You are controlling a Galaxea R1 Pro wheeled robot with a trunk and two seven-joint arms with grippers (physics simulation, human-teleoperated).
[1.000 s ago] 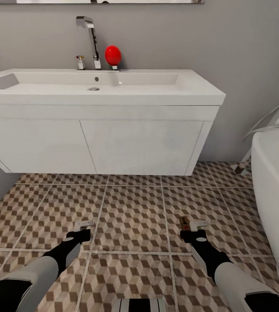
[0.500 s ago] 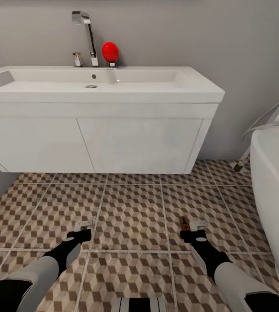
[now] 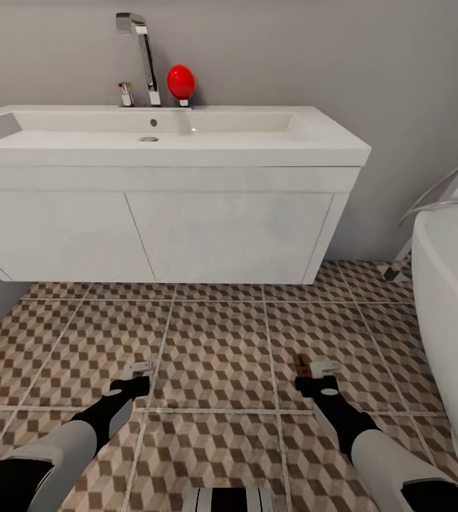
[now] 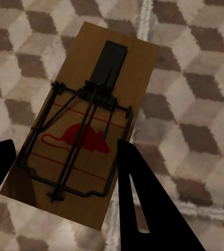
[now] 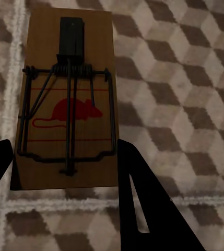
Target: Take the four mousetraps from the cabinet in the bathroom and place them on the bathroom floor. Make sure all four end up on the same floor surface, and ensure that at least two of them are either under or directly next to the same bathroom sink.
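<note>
In the head view, the white wall-hung sink [image 3: 165, 142] spans the upper half of the frame, with a chrome tap [image 3: 141, 53] and a red ball-shaped object [image 3: 180, 82] at its back edge. A white bathtub [image 3: 453, 299] occupies the right edge. The cube-patterned bathroom floor [image 3: 215, 341] fills the lower half.

Both arms extend forward from the bottom of the frame. The left gripper [image 3: 135, 377] sits at lower left of centre; the right gripper [image 3: 313, 375] sits at lower right of centre. Both are positioned over the floor in front of the sink.

In the left wrist view, the left gripper's dark fingers [image 4: 143, 209] flank a wooden mousetrap [image 4: 83, 133] printed with a red mouse figure and fitted with a dark wire spring bar. The gripper is clamped on this trap at its near end. The trap is tilted relative to the grout lines behind it.

In the right wrist view, the right gripper's fingers [image 5: 138, 204] likewise grip a second mousetrap [image 5: 67, 110] of the same design, held over the floor tiles. This trap also shows as a small brown slab beside the right gripper in the head view.
</note>
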